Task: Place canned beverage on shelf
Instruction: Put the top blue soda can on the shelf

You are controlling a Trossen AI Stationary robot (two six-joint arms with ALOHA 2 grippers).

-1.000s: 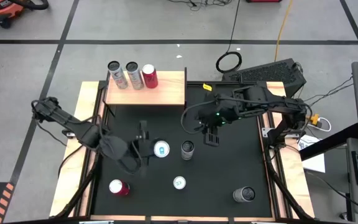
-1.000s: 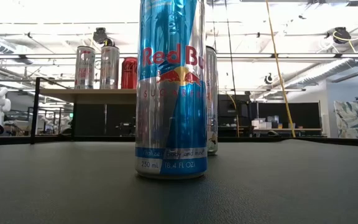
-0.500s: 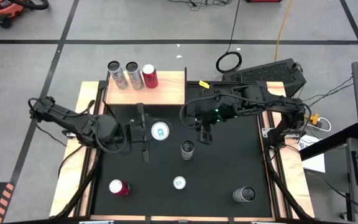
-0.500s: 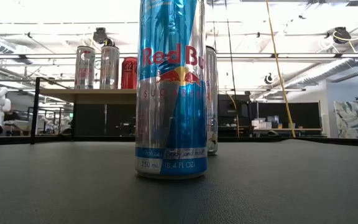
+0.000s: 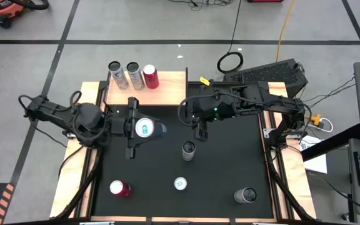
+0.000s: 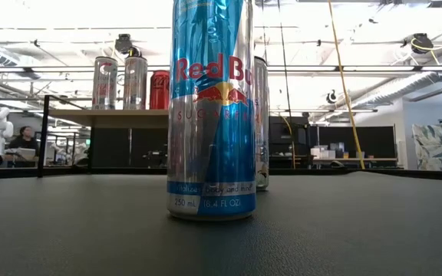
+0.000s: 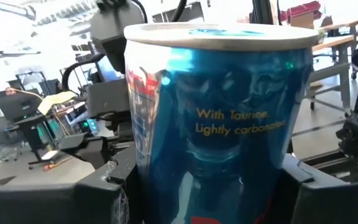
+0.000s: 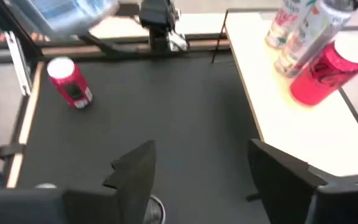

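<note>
The left gripper [image 5: 137, 127] squeezes a blue can [image 5: 144, 128] and holds it up above the black mat [image 5: 230, 169], just beside the wooden shelf [image 5: 167, 94]. Two silver cans [image 5: 123, 74] and a red can [image 5: 150, 76] stand on that shelf. The right gripper [image 5: 199, 129] hangs over the mat with its fingers apart, holding nothing.
</note>
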